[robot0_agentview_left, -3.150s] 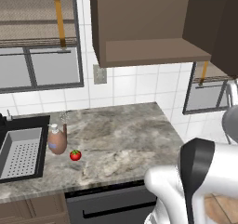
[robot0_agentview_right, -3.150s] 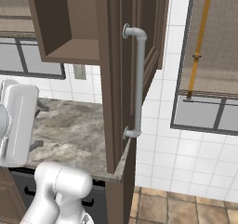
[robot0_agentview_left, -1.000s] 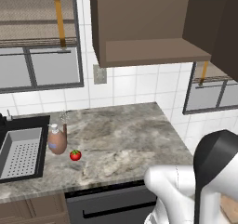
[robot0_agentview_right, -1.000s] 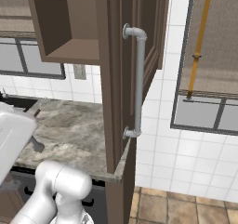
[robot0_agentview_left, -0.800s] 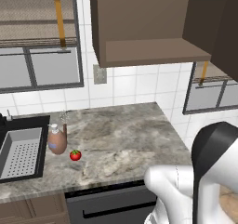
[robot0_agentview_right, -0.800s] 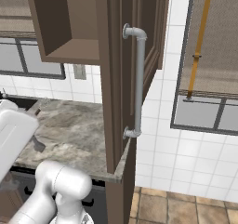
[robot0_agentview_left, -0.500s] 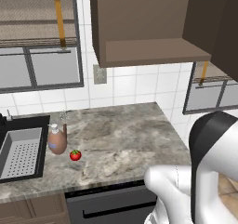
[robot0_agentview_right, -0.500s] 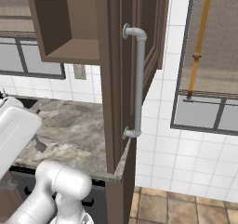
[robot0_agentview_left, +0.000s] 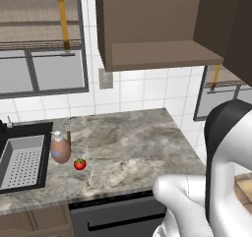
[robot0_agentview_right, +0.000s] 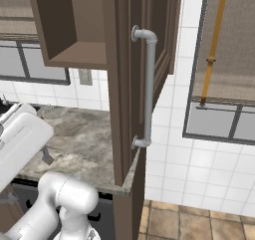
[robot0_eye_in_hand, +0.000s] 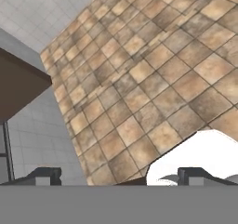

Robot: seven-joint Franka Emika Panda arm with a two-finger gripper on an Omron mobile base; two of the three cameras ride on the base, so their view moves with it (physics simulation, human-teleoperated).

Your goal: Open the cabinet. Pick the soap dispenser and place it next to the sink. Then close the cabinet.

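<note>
**Cabinet door open; dispenser already sitting by the sink**

The cabinet [robot0_agentview_right: 124,84] is standing open, its door swung out edge-on with the long silver bar handle [robot0_agentview_right: 148,87] running vertically. The soap dispenser [robot0_agentview_left: 60,148] is resting upright on the counter [robot0_agentview_left: 128,152], just beside the sink [robot0_agentview_left: 22,162], a small tomato [robot0_agentview_left: 79,164] near it. The gripper [robot0_eye_in_hand: 116,176] is hanging with fingertips spread wide, holding nothing, looking down at floor tiles. Judgement: closing is what remains; the handle is lying above the hand, off to its side.
</note>
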